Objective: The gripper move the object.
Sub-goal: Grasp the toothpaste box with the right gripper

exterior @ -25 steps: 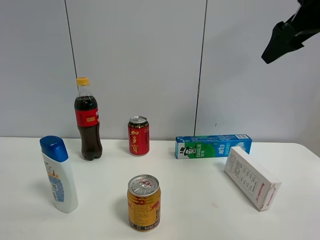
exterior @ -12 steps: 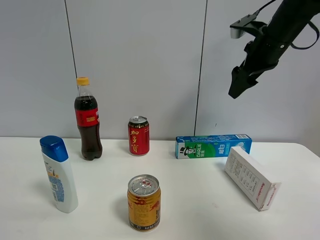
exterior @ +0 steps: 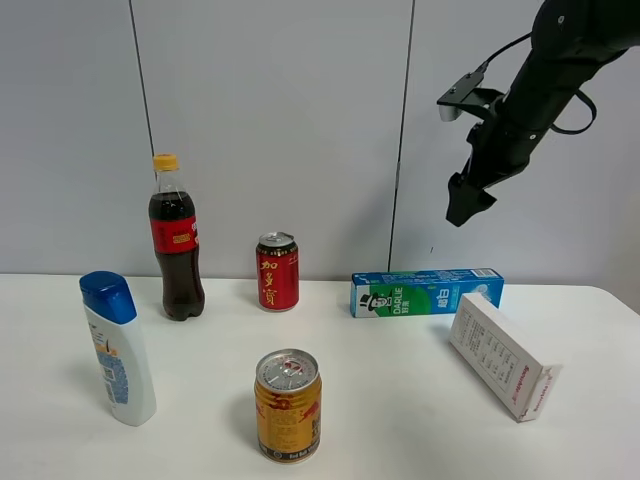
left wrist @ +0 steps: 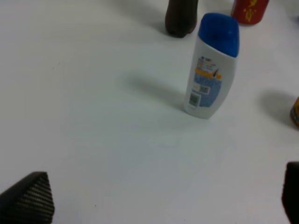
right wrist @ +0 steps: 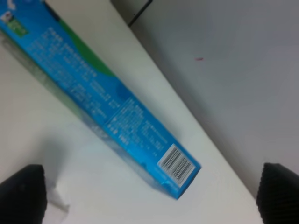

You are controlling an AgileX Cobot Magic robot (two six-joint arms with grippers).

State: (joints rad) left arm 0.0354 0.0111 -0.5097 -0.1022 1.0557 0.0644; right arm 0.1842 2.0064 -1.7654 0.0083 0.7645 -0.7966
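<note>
Right claw [exterior: 464,207] lowered, spread wide, above toothpaste box [exterior: 427,293]

Bright, even light fills the room, the white table [exterior: 200,420] looks a little washed out, the white bottle [left wrist: 212,65] throws a soft grey shadow, the high picture is sharp, and both wrist pictures look fuzzy

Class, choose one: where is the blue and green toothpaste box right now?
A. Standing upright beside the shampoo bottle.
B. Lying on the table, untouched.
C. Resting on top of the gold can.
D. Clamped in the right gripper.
B: the toothpaste box lies on its long side on the table, and the right gripper hangs open in the air, clear of it.
</note>
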